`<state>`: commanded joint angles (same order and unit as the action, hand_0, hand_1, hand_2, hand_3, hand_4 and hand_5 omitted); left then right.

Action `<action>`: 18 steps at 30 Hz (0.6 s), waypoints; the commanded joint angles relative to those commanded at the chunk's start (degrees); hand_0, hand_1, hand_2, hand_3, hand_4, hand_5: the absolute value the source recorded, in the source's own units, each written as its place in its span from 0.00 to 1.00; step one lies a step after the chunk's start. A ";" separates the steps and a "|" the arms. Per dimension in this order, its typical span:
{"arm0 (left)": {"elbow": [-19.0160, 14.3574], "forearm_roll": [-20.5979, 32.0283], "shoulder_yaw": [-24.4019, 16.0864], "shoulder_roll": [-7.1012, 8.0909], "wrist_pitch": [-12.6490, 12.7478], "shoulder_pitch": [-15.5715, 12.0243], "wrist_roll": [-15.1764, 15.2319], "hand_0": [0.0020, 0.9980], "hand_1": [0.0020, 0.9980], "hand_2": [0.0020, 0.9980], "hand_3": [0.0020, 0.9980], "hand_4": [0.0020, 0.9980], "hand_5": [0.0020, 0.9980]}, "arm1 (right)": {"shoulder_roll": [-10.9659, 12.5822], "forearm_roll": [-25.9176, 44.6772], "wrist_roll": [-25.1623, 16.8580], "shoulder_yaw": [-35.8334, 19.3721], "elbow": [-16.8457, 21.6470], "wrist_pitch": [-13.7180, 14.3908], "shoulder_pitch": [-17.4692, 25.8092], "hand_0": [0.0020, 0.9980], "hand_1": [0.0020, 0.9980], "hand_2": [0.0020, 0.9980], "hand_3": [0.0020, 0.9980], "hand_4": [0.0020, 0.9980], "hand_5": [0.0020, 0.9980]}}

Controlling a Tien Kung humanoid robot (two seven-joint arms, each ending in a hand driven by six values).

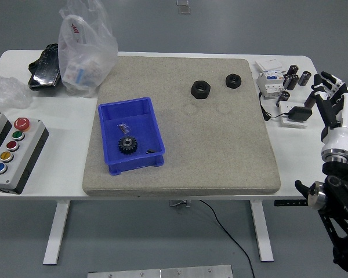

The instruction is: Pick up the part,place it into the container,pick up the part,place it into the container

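Right hand [332,98] hovers empty at the right edge with fingers spread, gear [127,145] already in the blue bin [112,113] at centre-left, so next comes a reach to the black cylinders [234,80] upper right.

We can read no text; the plastic bag [84,49] at far left carries red print, too small for us to make out

The right hand [331,95] hovers at the far right, fingers spread (holding nothing), forearm roughly level.
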<state>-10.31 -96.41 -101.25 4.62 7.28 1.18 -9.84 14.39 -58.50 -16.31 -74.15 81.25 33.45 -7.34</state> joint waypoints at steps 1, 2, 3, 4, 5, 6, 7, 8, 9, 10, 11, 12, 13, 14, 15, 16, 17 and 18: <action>0.00 0.17 -0.03 -0.15 0.05 -0.15 -0.03 0.78 0.74 0.69 0.74 0.81 0.60 | 0.10 0.14 0.01 0.61 -0.09 -0.04 -0.35 0.63 0.67 0.69 0.69 0.81 0.55; 0.00 0.34 -0.04 -0.29 0.09 -0.27 -0.07 0.78 0.74 0.69 0.74 0.81 0.60 | 0.20 0.16 0.05 1.17 -0.17 -0.09 -0.77 0.63 0.67 0.69 0.69 0.80 0.55; 0.00 0.47 -0.07 -0.40 0.13 -0.39 -0.10 0.78 0.74 0.69 0.74 0.81 0.60 | 0.26 0.14 0.07 1.73 -0.20 -0.11 -1.24 0.63 0.67 0.69 0.69 0.80 0.55; 0.00 0.56 -0.11 -0.46 0.17 -0.48 -0.12 0.78 0.74 0.69 0.74 0.81 0.60 | 0.30 0.11 0.08 2.19 -0.20 -0.11 -1.68 0.63 0.67 0.69 0.69 0.80 0.55; 0.00 0.68 -0.13 -0.50 0.20 -0.55 -0.12 0.78 0.74 0.69 0.74 0.81 0.60 | 0.34 0.07 0.09 2.67 -0.19 -0.11 -2.12 0.63 0.67 0.69 0.69 0.80 0.55; 0.00 0.77 -0.15 -0.51 0.23 -0.61 -0.10 0.78 0.74 0.69 0.74 0.81 0.60 | 0.36 0.03 0.11 3.02 -0.17 -0.11 -2.44 0.63 0.67 0.69 0.69 0.80 0.55; 0.00 0.91 -0.14 -0.46 0.27 -0.64 -0.06 0.78 0.74 0.69 0.74 0.81 0.60 | 0.38 0.01 0.10 3.50 -0.15 -0.13 -2.80 0.63 0.67 0.69 0.69 0.80 0.55; 0.00 1.09 -0.11 -0.40 0.30 -0.64 -0.01 0.78 0.74 0.69 0.74 0.81 0.60 | 0.39 0.05 0.08 3.82 -0.14 -0.16 -3.00 0.63 0.67 0.69 0.69 0.80 0.55; 0.00 1.30 -0.04 -0.34 0.32 -0.64 0.06 0.78 0.74 0.69 0.74 0.81 0.60 | 0.40 0.16 0.03 4.13 -0.16 -0.19 -3.17 0.63 0.67 0.69 0.69 0.80 0.55; 0.00 1.46 0.04 -0.29 0.33 -0.64 0.12 0.78 0.74 0.69 0.74 0.81 0.60 | 0.41 0.29 -0.01 4.34 -0.19 -0.23 -3.28 0.63 0.67 0.69 0.69 0.80 0.55; 0.00 1.69 0.22 -0.26 0.32 -0.66 0.19 0.78 0.74 0.69 0.74 0.81 0.60 | 0.45 0.50 -0.04 4.62 -0.27 -0.30 -3.38 0.63 0.67 0.69 0.69 0.80 0.55; 0.00 1.80 0.34 -0.26 0.30 -0.68 0.22 0.78 0.74 0.69 0.74 0.81 0.60 | 0.47 0.67 -0.07 4.78 -0.34 -0.34 -3.42 0.63 0.67 0.69 0.69 0.80 0.55; 0.00 1.90 0.47 -0.28 0.28 -0.69 0.24 0.78 0.74 0.69 0.74 0.81 0.60 | 0.48 0.88 -0.12 4.90 -0.43 -0.41 -3.44 0.63 0.67 0.69 0.69 0.80 0.55; 0.00 1.91 0.58 -0.30 0.24 -0.68 0.24 0.78 0.73 0.69 0.74 0.81 0.60 | 0.47 1.03 -0.15 4.97 -0.49 -0.47 -3.43 0.63 0.67 0.69 0.69 0.80 0.56; 0.00 1.97 0.83 -0.33 0.15 -0.63 0.27 0.78 0.73 0.69 0.74 0.81 0.60 | 0.45 1.17 -0.16 5.04 -0.56 -0.54 -3.42 0.63 0.67 0.69 0.69 0.80 0.56; 0.00 2.11 1.08 -0.34 0.10 -0.58 0.33 0.78 0.73 0.69 0.74 0.81 0.60 | 0.44 1.25 -0.17 5.06 -0.59 -0.58 -3.42 0.63 0.67 0.69 0.69 0.80 0.56; 0.00 2.33 1.38 -0.35 0.05 -0.54 0.43 0.78 0.73 0.69 0.74 0.81 0.60 | 0.43 1.32 -0.18 5.06 -0.62 -0.61 -3.40 0.63 0.67 0.69 0.69 0.80 0.56; 0.00 2.77 1.88 -0.34 0.00 -0.48 0.63 0.78 0.73 0.69 0.74 0.81 0.60 | 0.43 1.39 -0.19 5.04 -0.64 -0.64 -3.36 0.63 0.67 0.69 0.69 0.80 0.56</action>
<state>-10.31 -93.63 -99.37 4.27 7.27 0.69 -9.21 14.81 -57.11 -16.50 -69.11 80.61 32.80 -10.71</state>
